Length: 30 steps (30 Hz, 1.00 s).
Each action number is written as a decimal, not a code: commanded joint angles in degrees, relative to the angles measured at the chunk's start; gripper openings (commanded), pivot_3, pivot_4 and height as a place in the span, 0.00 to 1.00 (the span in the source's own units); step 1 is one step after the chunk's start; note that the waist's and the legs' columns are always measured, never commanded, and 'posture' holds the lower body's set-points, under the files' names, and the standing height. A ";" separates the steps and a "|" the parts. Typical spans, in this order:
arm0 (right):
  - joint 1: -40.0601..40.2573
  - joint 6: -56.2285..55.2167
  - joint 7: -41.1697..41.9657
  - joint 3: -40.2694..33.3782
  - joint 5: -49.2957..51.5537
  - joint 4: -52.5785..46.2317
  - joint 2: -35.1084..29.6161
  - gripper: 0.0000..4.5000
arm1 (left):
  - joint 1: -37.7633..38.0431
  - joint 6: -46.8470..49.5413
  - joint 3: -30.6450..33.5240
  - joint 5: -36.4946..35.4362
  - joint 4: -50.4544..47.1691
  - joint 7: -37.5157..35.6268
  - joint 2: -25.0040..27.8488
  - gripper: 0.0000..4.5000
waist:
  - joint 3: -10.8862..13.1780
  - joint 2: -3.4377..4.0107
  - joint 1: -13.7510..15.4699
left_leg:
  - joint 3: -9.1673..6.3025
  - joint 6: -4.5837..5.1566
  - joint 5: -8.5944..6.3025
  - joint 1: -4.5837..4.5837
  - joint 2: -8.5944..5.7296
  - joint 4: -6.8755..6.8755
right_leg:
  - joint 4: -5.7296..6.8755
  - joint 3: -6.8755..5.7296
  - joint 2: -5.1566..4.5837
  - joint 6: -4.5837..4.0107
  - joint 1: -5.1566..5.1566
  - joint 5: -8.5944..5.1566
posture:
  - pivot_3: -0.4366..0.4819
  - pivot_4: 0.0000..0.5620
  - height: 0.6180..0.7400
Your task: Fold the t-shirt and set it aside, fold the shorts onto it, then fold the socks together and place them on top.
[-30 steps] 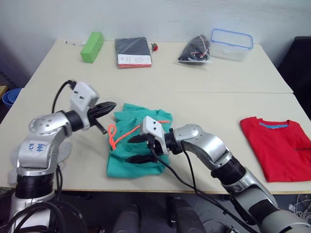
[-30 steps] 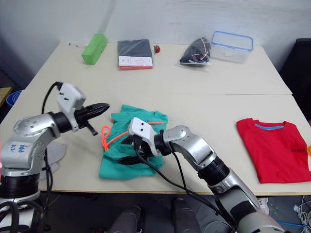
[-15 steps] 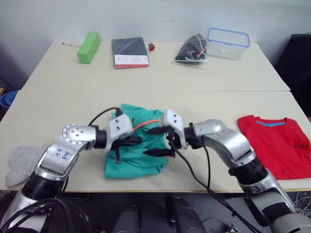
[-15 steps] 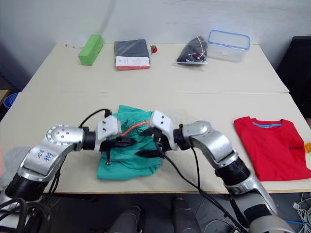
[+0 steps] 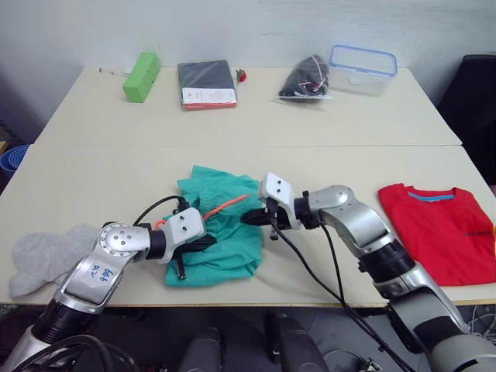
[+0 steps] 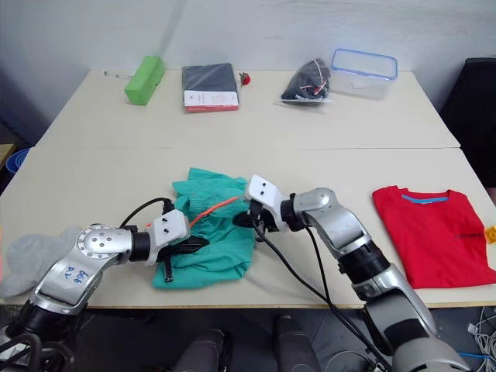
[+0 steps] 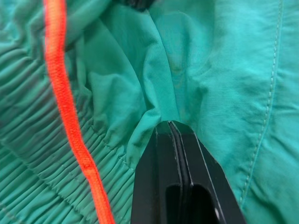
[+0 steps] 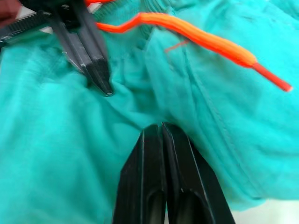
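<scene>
Teal shorts [image 5: 221, 232] bunched in a loose heap near the front edge of the bench [image 5: 256, 116], a little left of centre, orange drawstring [image 5: 226, 204] trailing across the top folds

Left gripper [image 7: 174, 125] pressed into the left side of the heap by the gathered waistband, fingers closed flat together with a pinch of teal cloth puckered at the tips

Right gripper [image 8: 161, 126] at the right edge of the heap, fingers likewise closed tight, tips buried in a fold of the same cloth; left gripper's dark fingers also seen in the right wrist view, close by and pointing into the same bunch, drawstring end lying just beyond

Red t-shirt [image 5: 448, 231] folded flat at the far right of the bench, near the front edge, blue neck band facing the rear, well apart from the shorts

Grey socks [image 5: 46, 254] lying at the front left corner of the bench, beside the left arm, apart from the shorts

Along the rear of the bench: green block [image 5: 141, 75], dark book [image 5: 207, 82], black bag [image 5: 310, 76], clear tub with blue rim [image 5: 363, 68]
</scene>
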 commanded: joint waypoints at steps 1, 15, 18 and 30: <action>-3.79 -2.76 -0.63 -1.52 -0.48 4.15 3.75 0.00 | 1.46 0.36 0.53 0.16 -1.64 0.66 -0.25 0.00 | 0.00 0.00 -0.01 | 0.00 0.00 0.00 0.00 0.00 0.00 | 0.03 -0.01 0.00 -0.01 0.00 0.00 | 0.48 0.27 1.00; -18.01 -21.88 -14.52 -5.73 -10.11 39.69 15.79 0.00 | 2.90 1.17 1.16 0.15 -3.76 2.22 -0.99 0.00 | 0.00 0.01 -0.89 | -0.03 -0.04 0.02 0.01 -0.01 0.00 | 0.05 -0.03 -0.04 -0.04 0.00 0.00 | 0.48 0.27 1.00; -17.40 -22.14 -10.18 -5.86 -10.15 38.41 13.95 0.00 | 2.53 1.40 1.58 0.18 -3.82 2.31 -0.83 0.00 | 0.00 0.01 -1.17 | -0.02 -0.04 0.02 0.01 -0.03 0.00 | 0.04 -0.03 -0.05 -0.04 0.00 0.00 | 0.48 0.27 1.00; -5.90 -3.86 3.15 -11.13 -0.85 5.35 0.89 0.00 | -0.03 0.79 2.11 0.27 -1.64 1.89 -1.07 0.00 | 0.02 0.03 -1.27 | -0.03 -0.04 0.02 -0.01 0.00 0.00 | 0.09 -0.02 0.01 -0.04 -0.01 0.00 | 0.48 0.27 1.00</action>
